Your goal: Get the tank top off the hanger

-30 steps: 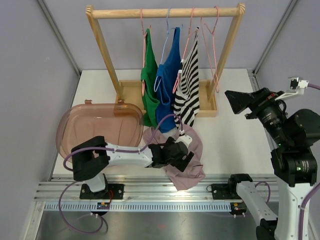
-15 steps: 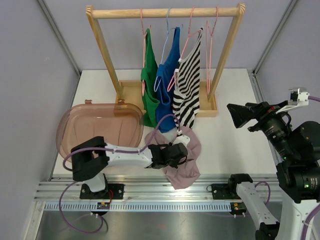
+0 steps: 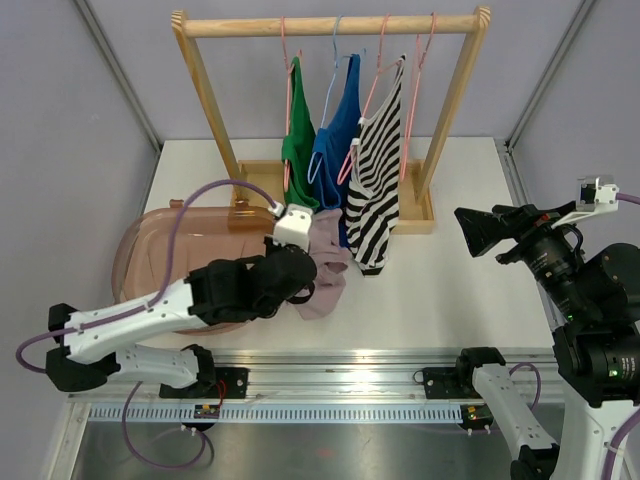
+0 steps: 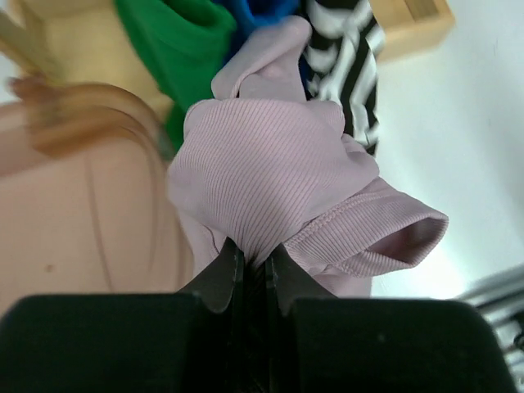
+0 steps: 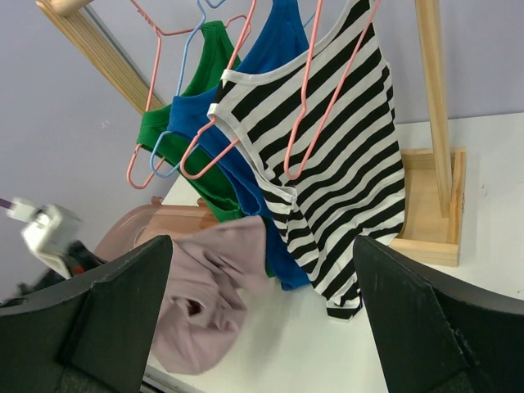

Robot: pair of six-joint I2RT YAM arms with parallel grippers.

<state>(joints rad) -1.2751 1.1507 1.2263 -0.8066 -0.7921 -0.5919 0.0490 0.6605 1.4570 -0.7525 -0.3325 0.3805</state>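
A mauve ribbed tank top (image 3: pixel 325 265) hangs bunched in the air, off any hanger. My left gripper (image 3: pixel 302 285) is shut on a fold of it, in front of the rack and beside the tub. In the left wrist view the jaws (image 4: pixel 255 258) pinch the mauve top (image 4: pixel 262 176) tightly. An empty pink hanger (image 3: pixel 425 100) hangs at the rack's right end. My right gripper (image 3: pixel 478 225) is raised at the right, open and empty. In its wrist view the gripper (image 5: pixel 262 246) looks toward the striped top.
The wooden rack (image 3: pixel 330 25) stands at the back with a green top (image 3: pixel 297 150), a blue top (image 3: pixel 335 140) and a striped top (image 3: pixel 375 190) on hangers. A translucent brown tub (image 3: pixel 170 240) sits at the left, partly under my left arm.
My left gripper shut on the mauve top, which lay on the table, and lifted it up, back and to the left. The right arm shifted only slightly.
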